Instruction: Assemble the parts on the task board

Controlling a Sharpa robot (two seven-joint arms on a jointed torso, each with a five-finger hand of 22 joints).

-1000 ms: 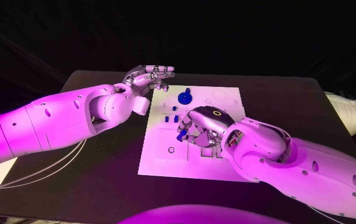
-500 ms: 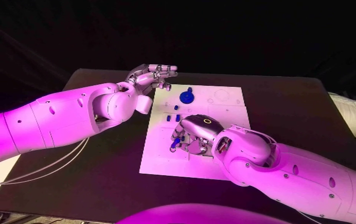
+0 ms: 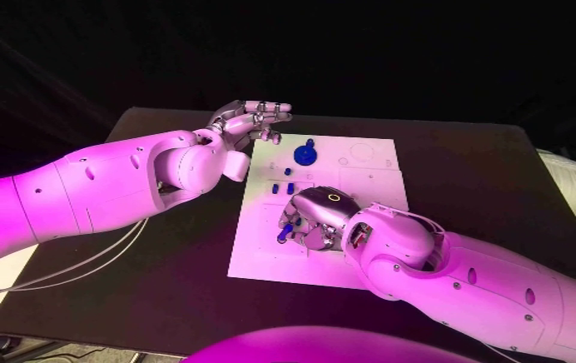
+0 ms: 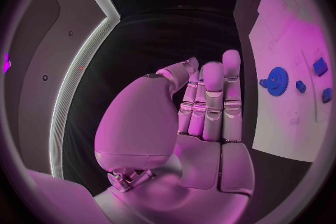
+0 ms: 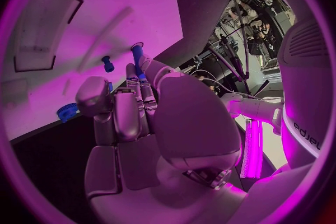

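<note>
The white task board [image 3: 360,176] lies in the middle of the black table. My right hand [image 3: 315,216] is low over the board's near half and pinches a blue peg [image 3: 285,232] at its fingertips; the same blue peg [image 5: 137,56] stands out between the fingertips [image 5: 148,70]. A blue gear [image 3: 306,156] sits at the far end of the board, with small blue pieces [image 3: 281,188] between it and my right hand. My left hand [image 3: 249,125] hovers off the board's far left corner, fingers straight and holding nothing. The left wrist view has the blue gear [image 4: 277,77] beyond that left hand [image 4: 203,123].
Bare black table [image 3: 468,171] surrounds the board on all sides. Another small blue piece [image 5: 107,63] stands on the task board [image 5: 84,0] just ahead of my right hand's fingers. A rectangular recess [image 5: 43,28] lies further along the board.
My right hand has carried the blue peg toward the board's near left part and lowered. My left hand has stayed in about the same place.
</note>
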